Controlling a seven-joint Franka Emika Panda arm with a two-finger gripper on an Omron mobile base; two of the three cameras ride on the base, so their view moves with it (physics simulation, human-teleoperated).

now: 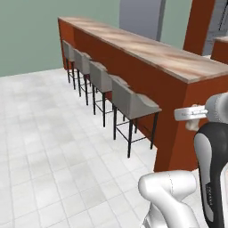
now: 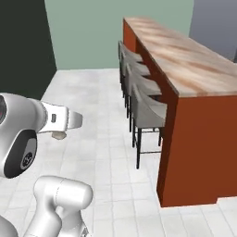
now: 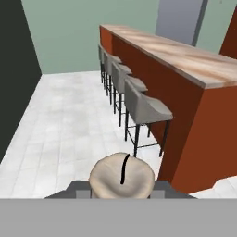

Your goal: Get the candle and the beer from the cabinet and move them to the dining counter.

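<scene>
Candle [image 3: 121, 177], carried near dining counter [image 1: 147, 50]
Clamped in gripper [image 3: 121, 187], wick toward camera; grey stools [image 3: 143, 109] lined along counter's red-brown base.

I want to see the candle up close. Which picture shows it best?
The hand view: the candle sits big and near, its black wick clear, held in the hand. The left base view shows a pale bit; the right base view a small lump.

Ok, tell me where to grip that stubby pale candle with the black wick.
Take the pale stubby candle across its round body, coming in from the side with one finger on each flank, as the gripper holds it now. The short cylinder wall probably gives the only two opposite faces, and the wick end stays clear.
</scene>
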